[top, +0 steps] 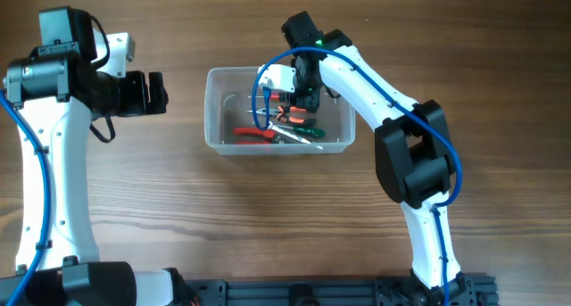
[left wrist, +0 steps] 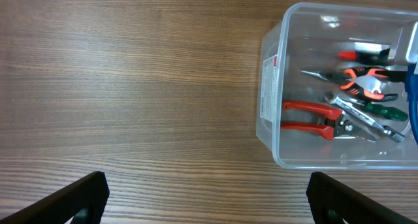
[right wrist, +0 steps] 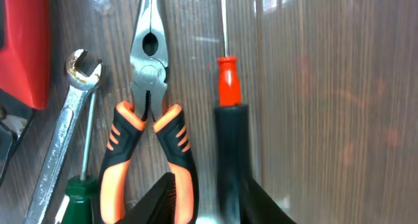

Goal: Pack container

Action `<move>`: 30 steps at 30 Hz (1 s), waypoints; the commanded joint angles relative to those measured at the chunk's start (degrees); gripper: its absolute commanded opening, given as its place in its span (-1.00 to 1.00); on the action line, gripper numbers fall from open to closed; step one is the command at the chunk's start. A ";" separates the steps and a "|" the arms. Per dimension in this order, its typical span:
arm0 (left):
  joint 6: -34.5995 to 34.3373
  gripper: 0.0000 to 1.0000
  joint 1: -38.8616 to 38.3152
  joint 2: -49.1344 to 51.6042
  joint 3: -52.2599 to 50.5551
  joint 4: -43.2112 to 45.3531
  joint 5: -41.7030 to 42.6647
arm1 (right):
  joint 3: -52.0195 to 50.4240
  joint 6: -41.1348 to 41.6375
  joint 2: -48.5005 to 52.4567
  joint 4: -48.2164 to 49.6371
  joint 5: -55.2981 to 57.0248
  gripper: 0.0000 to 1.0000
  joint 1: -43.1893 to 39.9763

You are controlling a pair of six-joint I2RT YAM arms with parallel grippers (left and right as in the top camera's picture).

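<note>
Plainly, one brown wood-grain surface (top: 268,217) fills every view, and nothing of the room shows beyond it. Two white arms rise from the near edge, the left arm (top: 53,190) and the right arm (top: 410,154).

Farther back, one clear container (top: 214,119) stands upright on the surface between the arms. Five tools lie flat inside it. Nearest is one pair of red-handled pliers (left wrist: 310,116). Past it lie one wrench (left wrist: 362,119) and one green-handled screwdriver (left wrist: 385,112), overlapping. Then comes one pair of orange-handled pliers (right wrist: 153,106). Farthest is one red-and-black screwdriver (right wrist: 230,119), just beside the container's far wall.

The left jaws are spread wide and hold nothing, well apart from the container on its left. The right jaws reach down into the container and stand either side of the red-and-black screwdriver's black handle. Whether they press on it I cannot tell.
</note>
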 commanded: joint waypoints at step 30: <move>-5.44 1.00 -12.44 -0.92 0.57 32.68 -11.37 | -1.88 49.35 -38.75 14.62 -3.87 0.99 -40.09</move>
